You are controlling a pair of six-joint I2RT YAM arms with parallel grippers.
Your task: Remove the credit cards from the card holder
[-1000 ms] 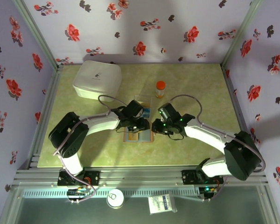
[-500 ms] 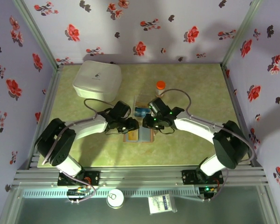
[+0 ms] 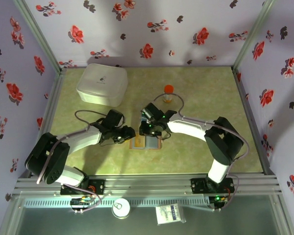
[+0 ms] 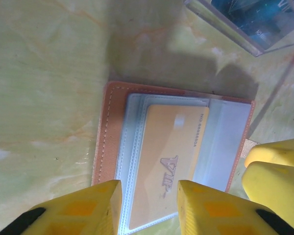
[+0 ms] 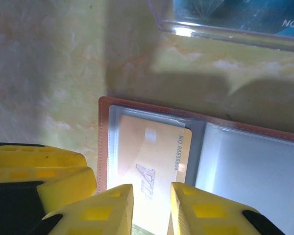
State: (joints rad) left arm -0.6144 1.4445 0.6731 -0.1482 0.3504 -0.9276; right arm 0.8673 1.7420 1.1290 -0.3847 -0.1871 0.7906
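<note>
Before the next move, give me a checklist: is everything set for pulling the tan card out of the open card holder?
1. Card holder open, flat on the table: ok.
2. Tan card face up in its clear sleeve: ok.
3. Which way the sleeve opens: cannot tell.
4. Left jaws apart, above the card's end: ok.
5. Right jaws apart over the same card, their fingers crowding the left's: not ok.
6. Clear tray beyond the holder, apart from it, holding blue cards: ok.
</note>
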